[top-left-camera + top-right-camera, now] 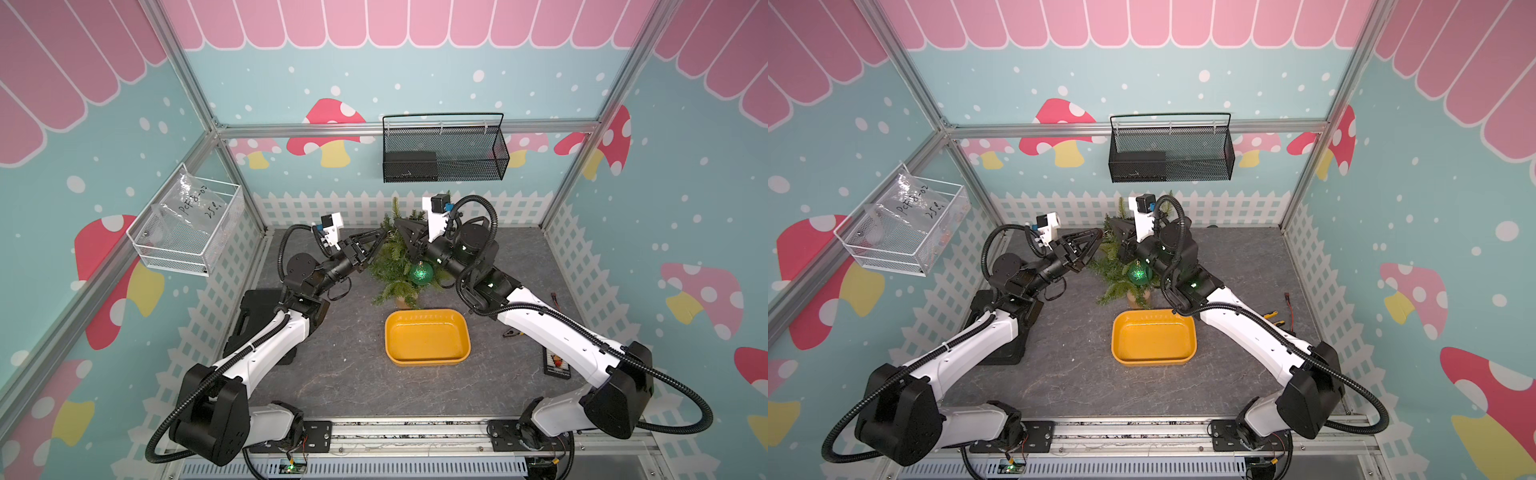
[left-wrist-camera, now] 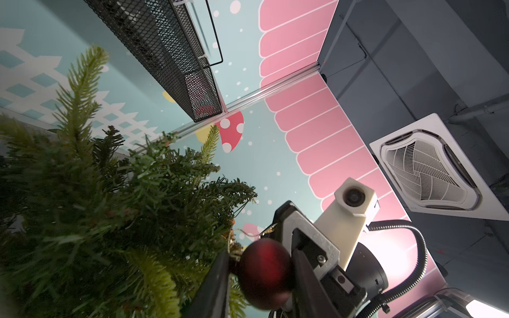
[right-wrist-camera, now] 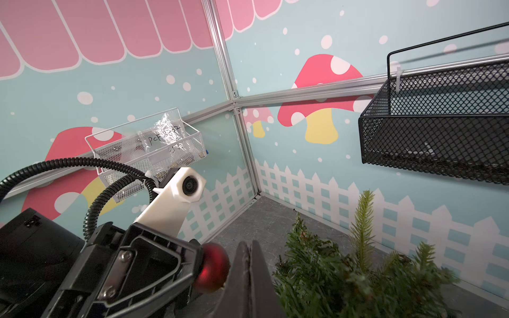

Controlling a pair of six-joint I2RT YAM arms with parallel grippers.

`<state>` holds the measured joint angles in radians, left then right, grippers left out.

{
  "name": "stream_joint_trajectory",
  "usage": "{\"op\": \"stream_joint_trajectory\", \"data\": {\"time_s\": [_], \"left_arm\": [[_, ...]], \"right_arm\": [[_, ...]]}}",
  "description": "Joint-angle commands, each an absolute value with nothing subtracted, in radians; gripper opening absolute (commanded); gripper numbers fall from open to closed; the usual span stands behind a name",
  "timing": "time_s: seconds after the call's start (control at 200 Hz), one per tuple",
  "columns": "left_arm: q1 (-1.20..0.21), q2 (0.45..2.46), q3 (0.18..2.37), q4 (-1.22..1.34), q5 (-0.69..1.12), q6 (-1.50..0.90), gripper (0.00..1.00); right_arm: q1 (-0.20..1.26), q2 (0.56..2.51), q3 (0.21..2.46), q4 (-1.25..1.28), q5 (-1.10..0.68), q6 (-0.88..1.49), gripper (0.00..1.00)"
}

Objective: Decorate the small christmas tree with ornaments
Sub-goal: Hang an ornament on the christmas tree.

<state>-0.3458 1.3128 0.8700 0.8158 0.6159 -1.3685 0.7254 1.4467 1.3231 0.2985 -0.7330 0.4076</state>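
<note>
The small christmas tree (image 1: 395,266) stands at the back middle of the table, behind the yellow tray (image 1: 428,314). A glittery green ornament (image 1: 421,272) hangs on its front; it also shows in the other top view (image 1: 1138,273). My left gripper (image 2: 261,264) is shut on a small dark red ornament (image 3: 213,271), right beside the tree's upper left branches (image 2: 110,192). My right gripper (image 3: 249,245) is shut, its tips just next to that ball by the treetop (image 1: 397,222). A thin gold thread (image 2: 268,230) runs from the ball's cap toward the right gripper; I cannot tell if it is pinched.
A black mesh basket (image 1: 444,153) hangs on the back wall above the tree. A white wire basket (image 1: 187,232) with a plastic bag hangs on the left wall. A black case (image 1: 257,311) lies under the left arm, and small tools (image 1: 557,363) lie at the right.
</note>
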Motion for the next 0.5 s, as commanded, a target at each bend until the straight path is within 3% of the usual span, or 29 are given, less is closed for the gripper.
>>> {"op": "stream_joint_trajectory", "data": {"time_s": [0.0,0.495], "left_arm": [[-0.336,1.318,0.865,0.871,0.635,-1.403,0.26],[-0.338,1.305,0.795,0.879,0.626,-1.411,0.26]], "right_arm": [[0.716,1.446,1.339,0.313,-0.736,0.396,0.0],[0.71,1.428,1.296,0.309,-0.738,0.407,0.0]]}}
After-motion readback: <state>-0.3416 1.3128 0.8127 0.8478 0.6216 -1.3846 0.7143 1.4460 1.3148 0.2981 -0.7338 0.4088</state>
